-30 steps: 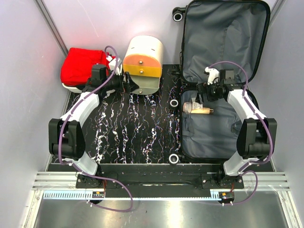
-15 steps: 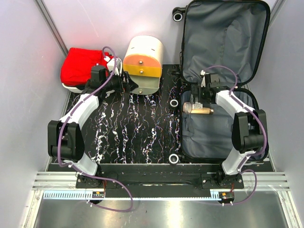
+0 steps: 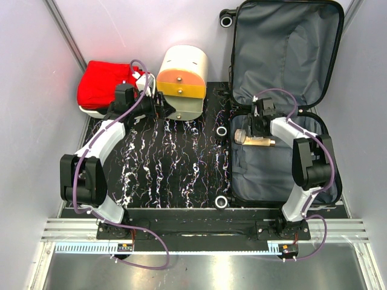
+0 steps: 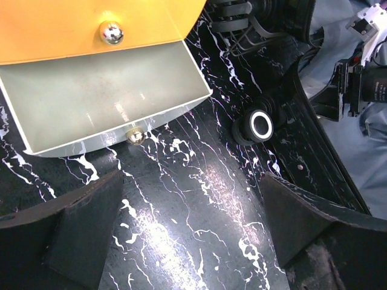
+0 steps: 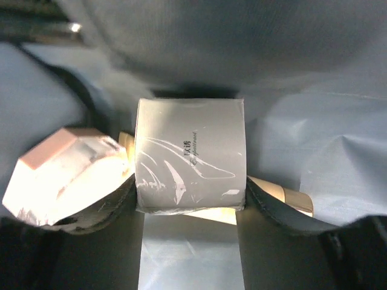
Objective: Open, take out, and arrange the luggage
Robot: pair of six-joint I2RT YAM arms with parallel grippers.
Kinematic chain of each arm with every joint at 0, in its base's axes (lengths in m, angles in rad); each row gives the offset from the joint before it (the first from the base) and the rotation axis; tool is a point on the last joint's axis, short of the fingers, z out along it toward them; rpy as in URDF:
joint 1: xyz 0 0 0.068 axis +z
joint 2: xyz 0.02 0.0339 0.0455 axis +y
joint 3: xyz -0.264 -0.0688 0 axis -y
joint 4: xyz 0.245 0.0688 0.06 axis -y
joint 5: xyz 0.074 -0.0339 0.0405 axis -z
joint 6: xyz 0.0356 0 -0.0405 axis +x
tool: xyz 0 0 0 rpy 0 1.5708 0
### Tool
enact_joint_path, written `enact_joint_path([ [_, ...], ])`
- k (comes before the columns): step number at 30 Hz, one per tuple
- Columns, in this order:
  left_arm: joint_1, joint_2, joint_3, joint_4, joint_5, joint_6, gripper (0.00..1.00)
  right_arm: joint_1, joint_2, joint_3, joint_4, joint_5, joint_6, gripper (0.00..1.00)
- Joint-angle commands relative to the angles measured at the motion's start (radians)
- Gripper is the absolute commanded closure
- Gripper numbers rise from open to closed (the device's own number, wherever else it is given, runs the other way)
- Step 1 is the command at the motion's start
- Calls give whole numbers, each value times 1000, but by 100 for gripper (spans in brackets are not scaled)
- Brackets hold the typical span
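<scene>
The luggage (image 3: 284, 48) lies open at the right, its lid propped up at the back and its grey lining (image 5: 242, 36) showing. My right gripper (image 3: 257, 128) is down inside the lower half (image 3: 266, 175). In the right wrist view its fingers (image 5: 266, 205) press both sides of a small grey box (image 5: 190, 154); the gripper (image 5: 190, 199) is shut on it. A tan bottle (image 3: 257, 141) with a pinkish clear cap (image 5: 60, 175) lies partly under the box. My left gripper (image 3: 164, 106) is open and empty (image 4: 193, 223) over the black mat, just in front of the cylindrical box's open drawer (image 4: 103, 103).
The cream-and-orange cylindrical box (image 3: 181, 78) stands at the back centre. A red cloth (image 3: 106, 81) lies on a white tray (image 3: 91, 110) at the back left. Suitcase wheels (image 3: 222, 132) stick out over the black marbled mat (image 3: 175, 169).
My right gripper has moved left and down inside the suitcase onto the items by the bottle. The left arm has hardly moved.
</scene>
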Motion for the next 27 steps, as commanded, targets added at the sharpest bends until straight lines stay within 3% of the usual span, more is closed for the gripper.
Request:
enact_joint_path([
  [1,6,-34,47,21,107,66,1,-8,-141,-23,72,-56,-129,58],
  [4,3,-20,102,-38,191,111,1,-21,-236,-29,73,-188,-255,73],
  [7,-6,-5,159,-117,260,155,1,-25,-351,-26,58,-387,-420,82],
  [8,-17,-9,183,-139,257,171,1,-27,-405,-20,40,-520,-469,85],
  [12,-45,-65,170,-150,344,304,1,-27,-494,35,-124,-889,-733,86],
  [14,-58,-89,157,-153,446,392,1,-12,-505,57,-152,-1033,-787,89],
  [18,-109,-114,136,-144,585,507,1,53,-470,126,-241,-1141,-884,89],
  [23,-235,-126,148,-159,538,611,1,159,-402,218,-339,-1132,-971,89],
  [27,-301,-112,186,-283,487,724,1,205,-368,272,-382,-1119,-976,90],
])
